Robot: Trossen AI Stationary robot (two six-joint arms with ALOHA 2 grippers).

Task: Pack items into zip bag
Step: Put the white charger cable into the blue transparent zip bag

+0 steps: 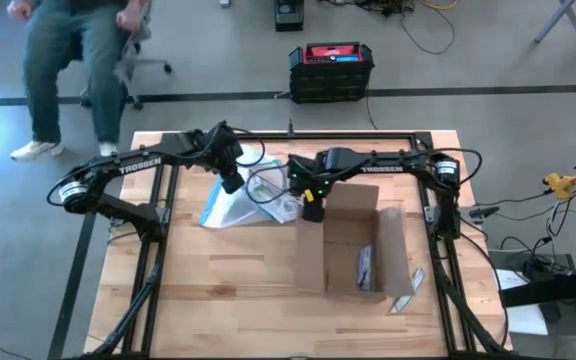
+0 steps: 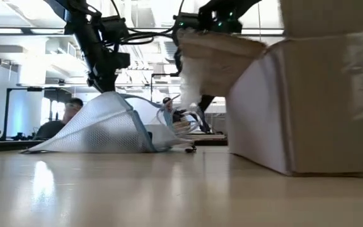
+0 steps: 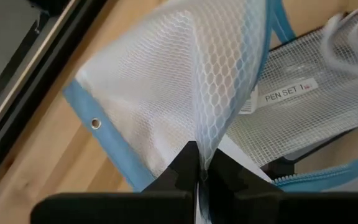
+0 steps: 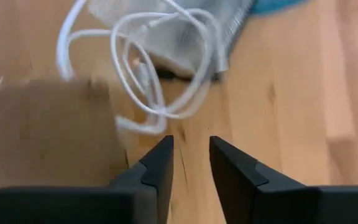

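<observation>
The zip bag point(image 1: 226, 208) is a clear mesh-patterned pouch with blue edging, lying on the table left of the cardboard box. Its top layer is pulled up into a tent point(image 2: 103, 126). My left gripper point(image 3: 199, 167) is shut on that raised part, above the bag point(image 1: 231, 184). A coiled white cable point(image 4: 148, 68), the item, lies partly on the bag's right end and partly on the wood point(image 1: 268, 186). My right gripper point(image 4: 191, 148) is moving a hand's width above the table near the cable, beside the box's left flap point(image 1: 311, 210). It is open by a narrow gap, with nothing between the fingers. My left gripper pinches a raised fold of the bag's upper mesh layer point(image 3: 205, 134) between its two fingers, coming from above and pointing down. The pinched part is lifted into a peak, while the bag's blue-edged rim point(image 3: 98, 118) and lower layer stay on the table.
The open brown cardboard box point(image 1: 353, 245) stands right of the bag with a small packet inside, and its flap point(image 4: 42, 124) is close to my right gripper. A slim grey tool point(image 1: 405, 290) lies by the box's right side. A person sits beyond the table's far left corner point(image 1: 73, 60).
</observation>
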